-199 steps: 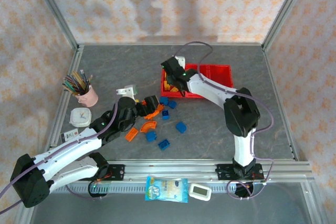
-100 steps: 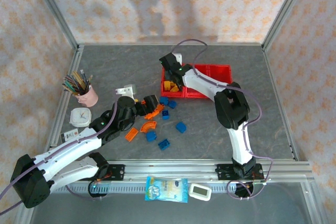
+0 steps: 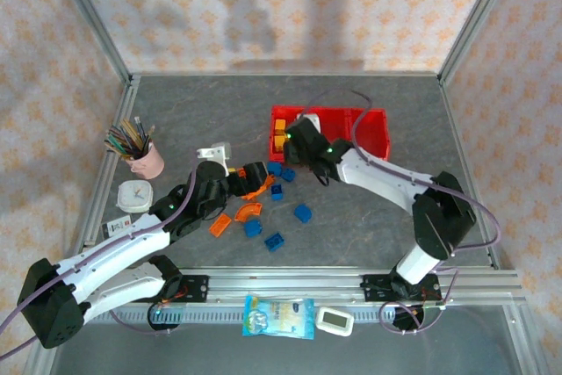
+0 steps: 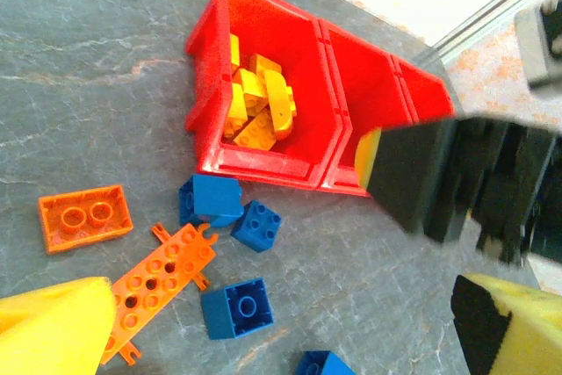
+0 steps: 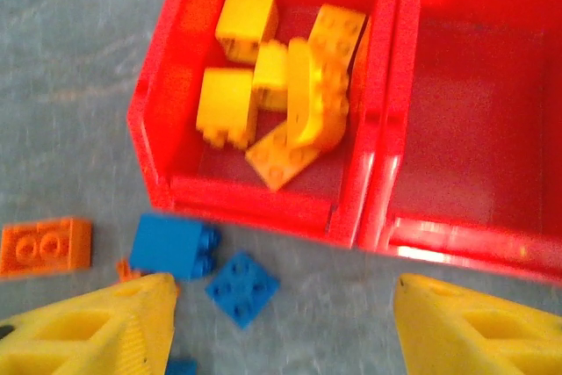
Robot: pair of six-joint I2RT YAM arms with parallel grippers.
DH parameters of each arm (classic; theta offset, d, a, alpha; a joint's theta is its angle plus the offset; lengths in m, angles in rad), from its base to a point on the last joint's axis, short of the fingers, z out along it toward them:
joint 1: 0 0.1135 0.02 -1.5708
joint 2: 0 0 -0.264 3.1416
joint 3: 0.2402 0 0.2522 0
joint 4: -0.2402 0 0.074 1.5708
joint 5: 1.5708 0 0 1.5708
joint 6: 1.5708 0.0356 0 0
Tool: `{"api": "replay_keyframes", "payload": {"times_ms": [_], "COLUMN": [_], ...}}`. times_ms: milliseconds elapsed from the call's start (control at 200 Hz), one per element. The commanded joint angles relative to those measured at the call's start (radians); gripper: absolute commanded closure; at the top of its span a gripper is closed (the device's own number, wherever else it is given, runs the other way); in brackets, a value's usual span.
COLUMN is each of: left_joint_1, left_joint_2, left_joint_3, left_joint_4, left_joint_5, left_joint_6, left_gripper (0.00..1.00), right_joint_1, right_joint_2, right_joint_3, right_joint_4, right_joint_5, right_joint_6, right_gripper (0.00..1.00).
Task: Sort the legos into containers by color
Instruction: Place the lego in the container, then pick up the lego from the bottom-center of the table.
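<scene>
Three joined red containers stand at the back centre. The left one holds several yellow legos; the middle one shows a bare floor. My right gripper hovers open just in front of the left bin, above two blue legos, with nothing between its fingers. My left gripper is open low over the loose pile of blue bricks, an orange plate and a flat orange brick. More blue and orange legos lie nearer.
A pink cup of pencils and a small white clock stand at the left edge. A snack packet and a white device lie on the front rail. Metal frame posts border the table.
The right gripper has come back from over the left bin to its near side and its jaws have opened. The right arm's elbow has swung right. The left arm has barely moved.
</scene>
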Motion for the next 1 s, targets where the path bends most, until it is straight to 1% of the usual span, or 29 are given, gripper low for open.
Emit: {"api": "replay_keyframes", "payload": {"times_ms": [0, 100, 305, 385, 470, 691, 781, 871, 996], "left_joint_1": [-0.001, -0.025, -0.068, -0.077, -0.076, -0.077, -0.077, -0.077, -0.077], "left_joint_2": [-0.027, -0.038, -0.043, -0.052, -0.068, -0.098, -0.098, -0.094, -0.092], "left_joint_3": [-0.008, -0.033, -0.056, -0.068, -0.085, -0.099, -0.098, -0.096, -0.094], "left_joint_4": [-0.025, 0.001, 0.006, 0.003, 0.001, -0.016, -0.019, -0.020, -0.022], "left_joint_5": [0.039, 0.039, 0.007, -0.012, -0.034, -0.067, -0.069, -0.070, -0.072], "left_joint_6": [-0.025, -0.057, -0.097, -0.107, -0.117, -0.125, -0.124, -0.124, -0.122], "left_gripper": [0.01, 0.01, 0.01, 0.01, 0.01, 0.01, 0.01, 0.01, 0.01], "right_joint_1": [0.035, 0.081, 0.175, 0.198, 0.208, 0.207, 0.208, 0.207, 0.206], "right_joint_2": [-0.068, -0.105, -0.123, -0.122, -0.107, -0.051, -0.032, -0.020, 0.002], "right_joint_3": [-0.097, -0.175, -0.269, -0.298, -0.319, -0.345, -0.337, -0.331, -0.327], "right_joint_4": [0.007, 0.003, 0.015, 0.035, 0.039, 0.048, 0.046, 0.053, 0.049], "right_joint_5": [-0.024, -0.007, -0.023, -0.049, -0.063, -0.041, -0.018, -0.029, -0.009], "right_joint_6": [0.024, 0.051, 0.073, 0.071, 0.071, 0.071, 0.071, 0.060, 0.057], "right_gripper": [0.32, 0.32, 0.29, 0.28, 0.27, 0.27, 0.29, 0.31, 0.37]}}
